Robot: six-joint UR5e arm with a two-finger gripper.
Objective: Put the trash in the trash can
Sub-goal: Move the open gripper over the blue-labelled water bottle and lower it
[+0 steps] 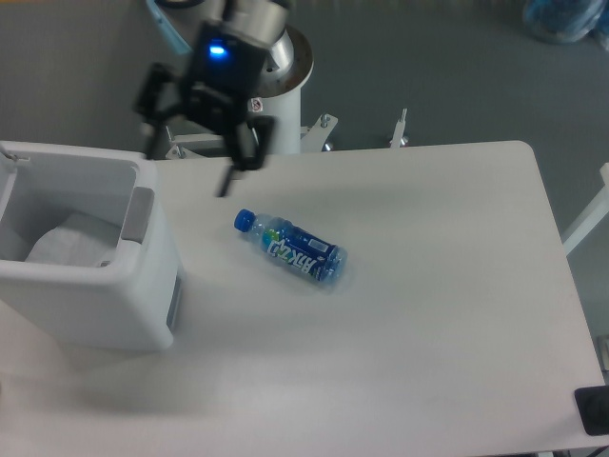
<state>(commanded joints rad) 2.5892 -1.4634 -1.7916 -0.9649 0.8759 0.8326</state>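
One small plastic bottle [290,249], blue cap, blue label w/ white lettering, lies on its side just below and right of the claw [187,169]. One clear crinkled bag [71,239], pale and bunched, sits inside the white boxy bin [114,305], well left and below the claw. Claw is blurred, fingers spread apart, holding nothing, hanging over the table's back edge. One white table [428,314], smooth top. Grey floor behind; arm's white base post [271,109] just right of the claw.

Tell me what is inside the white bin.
The bin holds a crumpled clear bag. Its floor and lower part are hidden by the walls.
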